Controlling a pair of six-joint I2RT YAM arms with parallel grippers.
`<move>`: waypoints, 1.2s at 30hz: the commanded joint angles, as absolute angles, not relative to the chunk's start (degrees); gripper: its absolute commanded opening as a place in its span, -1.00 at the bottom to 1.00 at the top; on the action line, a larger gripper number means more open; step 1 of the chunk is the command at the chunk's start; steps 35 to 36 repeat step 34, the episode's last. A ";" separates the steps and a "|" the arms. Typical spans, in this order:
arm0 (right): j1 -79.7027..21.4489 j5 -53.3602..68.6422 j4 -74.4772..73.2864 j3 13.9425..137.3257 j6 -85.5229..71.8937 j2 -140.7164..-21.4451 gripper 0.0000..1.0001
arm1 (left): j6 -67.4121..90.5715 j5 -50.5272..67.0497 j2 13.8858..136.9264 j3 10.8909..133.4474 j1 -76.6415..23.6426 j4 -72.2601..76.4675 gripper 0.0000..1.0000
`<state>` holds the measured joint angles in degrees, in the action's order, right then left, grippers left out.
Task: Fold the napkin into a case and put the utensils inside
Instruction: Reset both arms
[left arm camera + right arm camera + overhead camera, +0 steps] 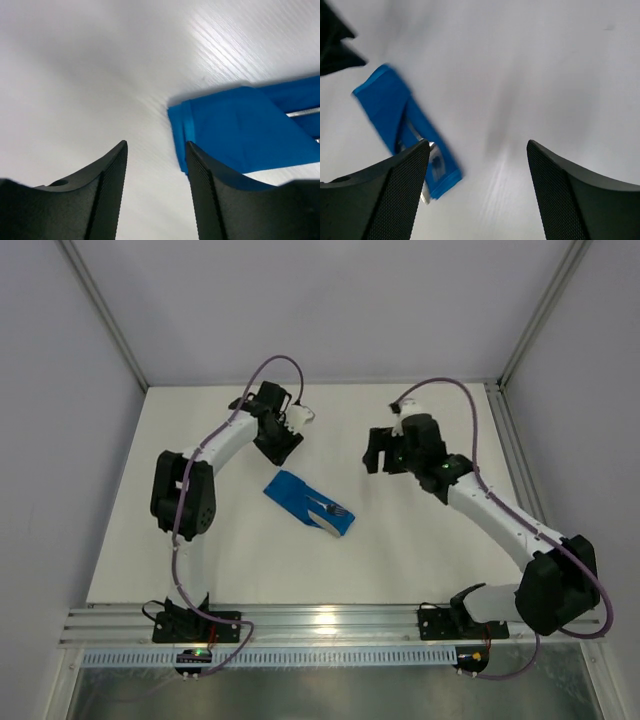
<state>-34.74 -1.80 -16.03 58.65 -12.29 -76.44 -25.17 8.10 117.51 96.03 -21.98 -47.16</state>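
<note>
1. The case (298,494) is lying flat near the middle of the white table (420,550) in the top view. It is a narrow blue strip slanting from upper left to lower right.
2. The utensils (334,511) are sitting in the case at its lower-right end, with silver metal showing against the blue. I can make out a fork in this view.
3. The left gripper (287,447) is hanging just above and to the upper left of the case, not touching it.
4. In the left wrist view its fingers (111,185) are standing apart with bare table and the edge of the case between them. The folded end of the case (240,130) is lying at the right of the frame, just beside the right-hand finger. A thin silver shaft (303,113) is showing between the blue layers at the right edge.
5. The right gripper (382,462) is hovering to the upper right of the case, well clear of it.
6. In the right wrist view its fingers (400,190) are spread wide and gripping nothing. The case (387,105) is lying at the left of the frame, with a glint of metal (432,147) partly hidden behind the left-hand finger.
</note>
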 commanded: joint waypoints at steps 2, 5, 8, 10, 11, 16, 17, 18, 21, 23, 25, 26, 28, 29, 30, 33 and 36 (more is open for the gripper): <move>-15.69 1.50 -20.99 58.80 -22.06 -74.88 0.67 | -19.70 -2.33 111.89 102.13 -21.80 -44.13 0.10; -10.21 -4.13 -24.24 60.46 -22.85 -76.20 0.70 | -17.41 -7.71 108.99 101.87 -20.66 -40.00 0.60; -3.62 -6.50 -28.28 63.62 -24.70 -78.04 0.72 | -15.12 -10.71 107.41 101.78 -16.90 -38.41 0.98; -0.45 -8.86 -30.31 64.68 -25.13 -78.92 0.73 | -13.28 -11.34 106.79 101.60 -14.17 -38.32 0.98; 1.47 -9.66 -32.15 65.56 -25.22 -79.71 0.73 | -12.58 -11.34 106.70 101.60 -11.11 -38.67 0.98; 3.34 -13.97 -32.88 64.43 -24.08 -78.93 0.75 | -9.59 -11.43 103.99 97.75 -1.77 -38.85 0.98; 3.34 -13.97 -32.52 63.21 -23.82 -78.66 0.75 | -9.32 -11.43 103.37 95.12 -0.45 -38.50 0.98; 3.34 -13.89 -32.26 62.76 -23.73 -78.05 0.75 | -9.14 -11.43 102.75 93.79 2.61 -37.89 0.98; 3.34 -13.62 -31.12 61.00 -23.47 -76.91 0.75 | -8.79 -11.86 100.11 88.34 6.15 -36.74 0.98; 3.34 -13.27 -29.98 59.60 -23.20 -76.29 0.75 | -9.05 -12.04 98.01 84.58 7.29 -35.95 0.98; 3.34 -12.92 -29.01 58.80 -22.50 -75.59 0.75 | -9.31 -12.30 96.69 82.63 8.35 -35.33 0.98; 3.34 -12.48 -28.83 58.36 -22.41 -75.41 0.75 | -9.49 -12.39 95.55 81.83 8.35 -35.16 0.98; 3.34 -12.04 -28.57 57.84 -21.89 -75.15 0.75 | -9.58 -11.78 94.57 79.72 8.35 -35.07 0.98; 3.34 -11.78 -28.39 57.66 -21.71 -75.06 0.75 | -9.23 -11.52 93.87 79.19 8.35 -35.07 0.98; 3.34 -11.52 -28.13 57.40 -21.53 -74.88 0.74 | -9.14 -11.08 93.52 78.41 8.35 -35.07 0.98; 3.34 -10.47 -25.59 55.73 -20.83 -73.22 0.72 | -8.79 -10.20 93.08 77.87 8.35 -35.59 0.98; 3.34 -10.37 -25.23 55.37 -20.48 -72.78 0.72 | -8.53 -9.93 93.16 77.78 8.35 -35.86 0.98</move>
